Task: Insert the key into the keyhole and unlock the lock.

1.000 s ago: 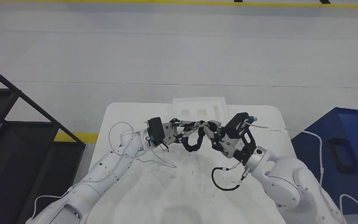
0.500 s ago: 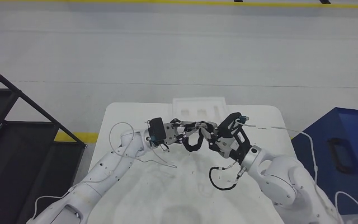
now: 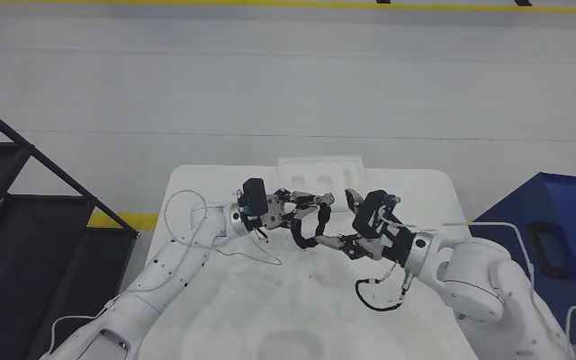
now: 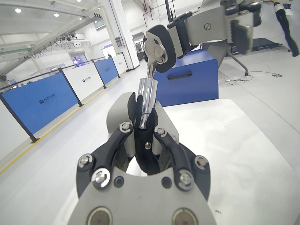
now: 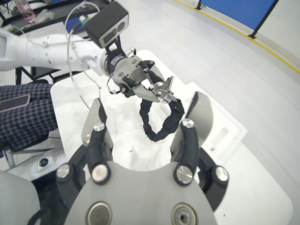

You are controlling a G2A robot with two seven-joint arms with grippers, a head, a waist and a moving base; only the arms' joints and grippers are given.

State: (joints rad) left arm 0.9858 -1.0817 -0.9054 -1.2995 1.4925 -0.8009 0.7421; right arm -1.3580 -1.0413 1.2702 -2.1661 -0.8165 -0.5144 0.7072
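Now your left gripper point(image 4: 143, 111) has its fingers closed on the chrome body of the lock point(image 4: 147, 94), up above the worktop point(image 4: 211, 129). The key point(image 4: 153, 51) stands with its blade in the keyhole. Your right gripper point(image 5: 150, 108) has its fingers open, one pad just behind the key's head. Key and body look like stiff, smooth metal, probably slippery. The black cable point(image 5: 164, 129) hangs soft. I would pinch the flat head squarely.
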